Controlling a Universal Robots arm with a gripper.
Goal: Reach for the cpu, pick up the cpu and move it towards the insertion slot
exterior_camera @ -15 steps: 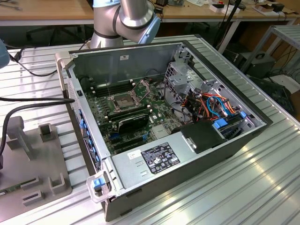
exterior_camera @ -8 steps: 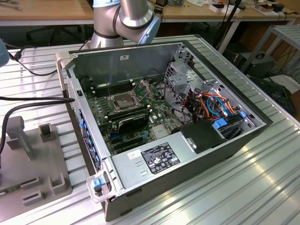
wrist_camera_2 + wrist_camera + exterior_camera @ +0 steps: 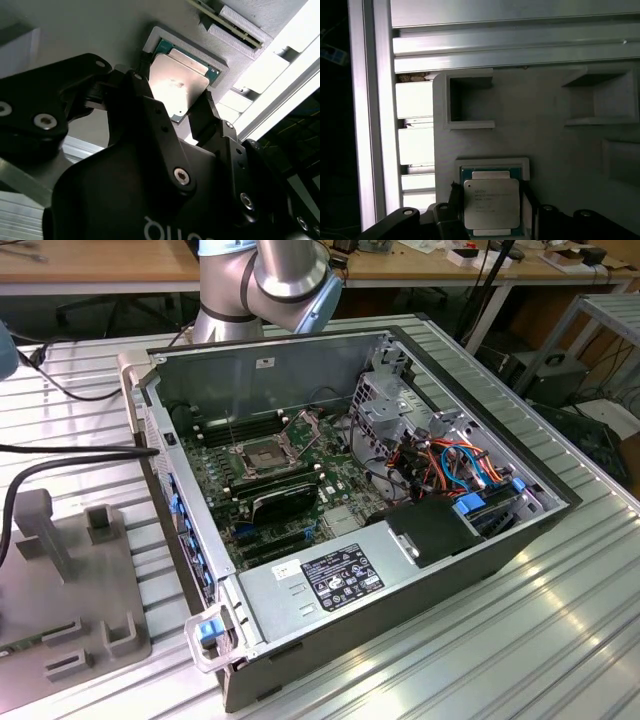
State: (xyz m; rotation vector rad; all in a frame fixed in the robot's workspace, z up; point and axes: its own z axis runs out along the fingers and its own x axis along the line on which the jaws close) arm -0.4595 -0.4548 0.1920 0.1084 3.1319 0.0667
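The gripper [image 3: 172, 97] hangs over a grey moulded holder [image 3: 545, 135], straddling the cpu [image 3: 491, 202] across two opposite edges, so that a squeeze would catch the thin chip by its sides and leave its silvery face untouched; whether it already pinches the chip or merely brackets it I cannot tell; the cpu lies flat in a shallow square nest [image 3: 492, 163] of the holder, whose raised rim keeps it located, and does not look lifted; the insertion slot [image 3: 262, 453] sits well apart on the motherboard inside the opened computer case [image 3: 300, 350], its metal frame raised and dark centre bare, ready to receive it
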